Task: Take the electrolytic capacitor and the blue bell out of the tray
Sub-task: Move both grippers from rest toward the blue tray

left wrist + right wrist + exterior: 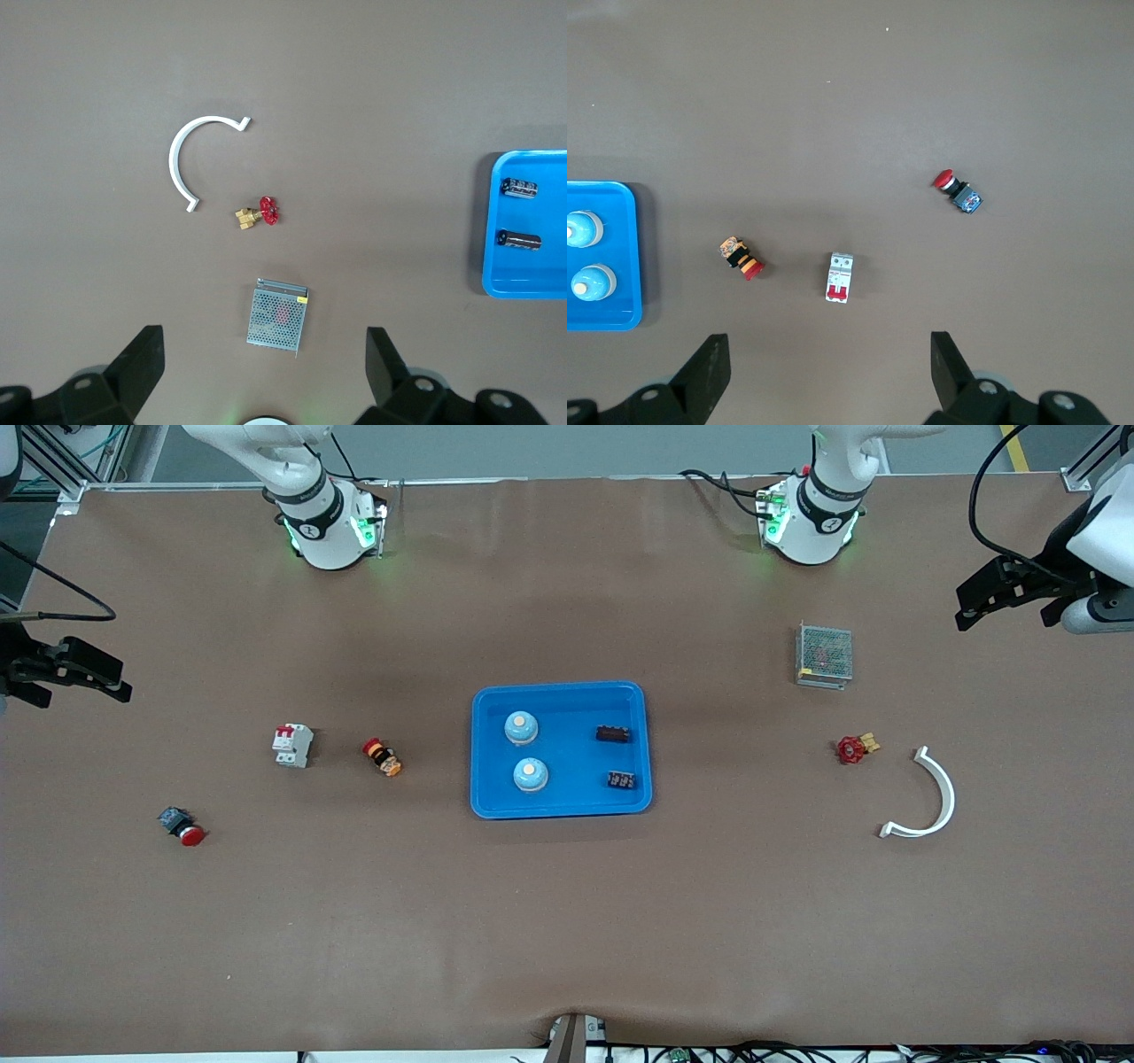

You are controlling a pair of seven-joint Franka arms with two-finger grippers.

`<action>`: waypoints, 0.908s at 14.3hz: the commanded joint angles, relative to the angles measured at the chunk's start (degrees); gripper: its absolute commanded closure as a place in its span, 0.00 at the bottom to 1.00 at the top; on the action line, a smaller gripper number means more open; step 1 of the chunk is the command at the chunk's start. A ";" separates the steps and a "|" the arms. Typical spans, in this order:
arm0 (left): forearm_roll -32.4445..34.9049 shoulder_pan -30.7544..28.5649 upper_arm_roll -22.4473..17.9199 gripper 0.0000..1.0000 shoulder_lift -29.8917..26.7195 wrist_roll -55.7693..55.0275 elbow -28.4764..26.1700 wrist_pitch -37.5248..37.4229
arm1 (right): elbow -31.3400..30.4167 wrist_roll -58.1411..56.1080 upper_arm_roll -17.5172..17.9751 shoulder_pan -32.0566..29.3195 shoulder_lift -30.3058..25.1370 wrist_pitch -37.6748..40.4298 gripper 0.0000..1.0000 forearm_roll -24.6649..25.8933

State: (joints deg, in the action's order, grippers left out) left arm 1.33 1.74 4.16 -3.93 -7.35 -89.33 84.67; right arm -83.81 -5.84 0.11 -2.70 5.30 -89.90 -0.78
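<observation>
1. Two bells point(521, 727) and two capacitors point(613, 733) in the blue tray point(560, 694), mid-table.
2. Both seen together from the front only; bells point(585, 228) alone from the right wrist.
3. Left gripper point(264, 372) and right gripper point(829, 372) spread wide, empty, over the brown table point(567, 921) ends.

1. Tray point(561, 695): bright blue.
2. Two bells point(521, 726) point(530, 774): pale blue domes, white buttons.
3. Two capacitors point(613, 733) point(622, 779): black, silvery ends.
4. Valve point(855, 747): red wheel, brass body.
5. Curved bracket point(932, 797): white.
6. Power supply point(824, 654): grey mesh, yellow label.
7. Breaker point(291, 745): white, red switches.
8. Push button point(182, 826): red cap, dark blue body.
9. Table point(567, 921): brown.
</observation>
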 commanded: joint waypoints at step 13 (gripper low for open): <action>-0.62 0.99 3.65 0.00 4.99 -11.16 -6.28 4.08 | 0.84 4.40 0.86 6.11 0.42 1.57 0.00 -3.61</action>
State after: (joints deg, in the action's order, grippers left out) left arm 1.19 2.84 5.78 1.97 -13.74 -92.31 86.18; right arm -83.81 -4.87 0.99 0.47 5.33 -89.28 -3.70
